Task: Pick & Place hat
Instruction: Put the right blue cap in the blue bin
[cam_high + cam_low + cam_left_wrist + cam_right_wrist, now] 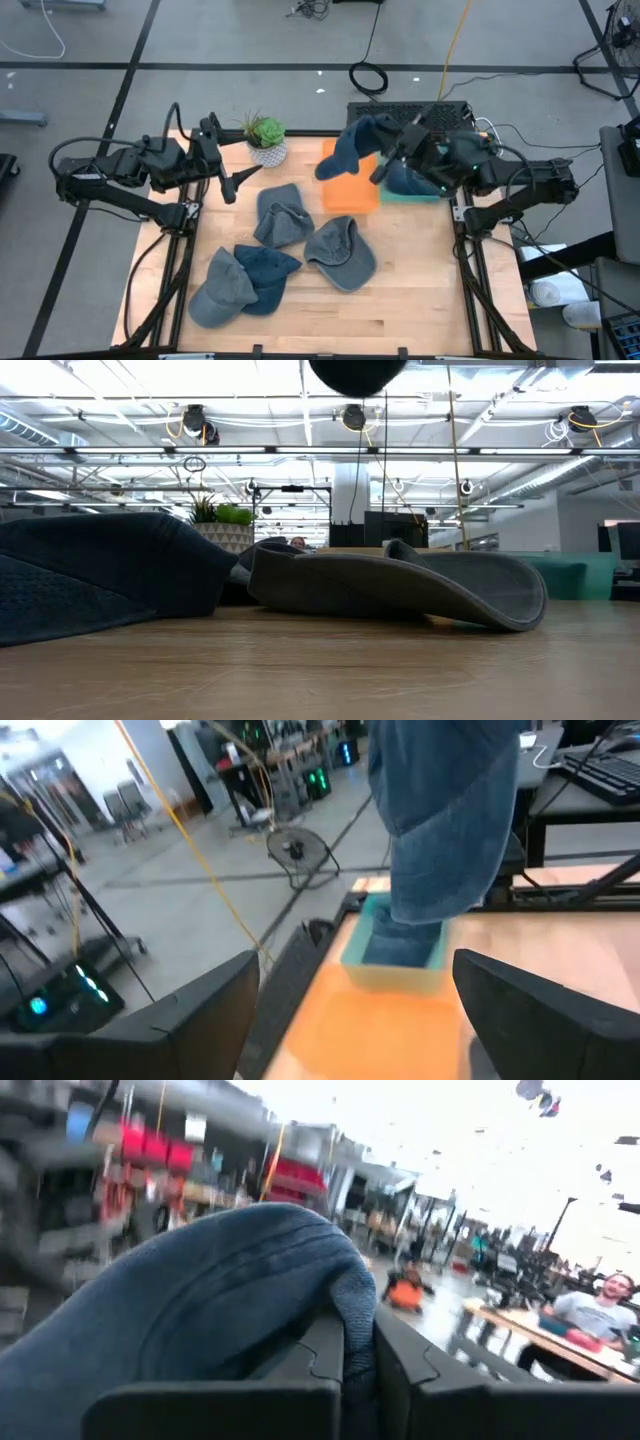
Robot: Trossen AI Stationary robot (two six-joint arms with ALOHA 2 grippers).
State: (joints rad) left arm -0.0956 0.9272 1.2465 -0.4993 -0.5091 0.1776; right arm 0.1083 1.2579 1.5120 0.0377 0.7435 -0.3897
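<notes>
A blue denim hat hangs in the air over the orange bin and the teal bin at the table's far right. My right gripper is shut on it. The left wrist view shows this hat dangling above the teal bin. My left gripper stays open above the table's far left, beside the potted plant, and touches nothing. Several more hats lie flat on the wood: a grey one, another grey one and a dark blue one. My right gripper pinches a bunched bit of the hat's cloth between its two fingers. The rest of the hat bulges over one finger. The fingers reach in about level from the table's right side. The hat is lifted clear and hangs slack over the bins.
A potted plant stands at the far edge, close to my left gripper. A light grey-blue hat lies near the front left corner. In the low view the grey hat and a dark hat fill the near table. Bare wood shows at front right.
</notes>
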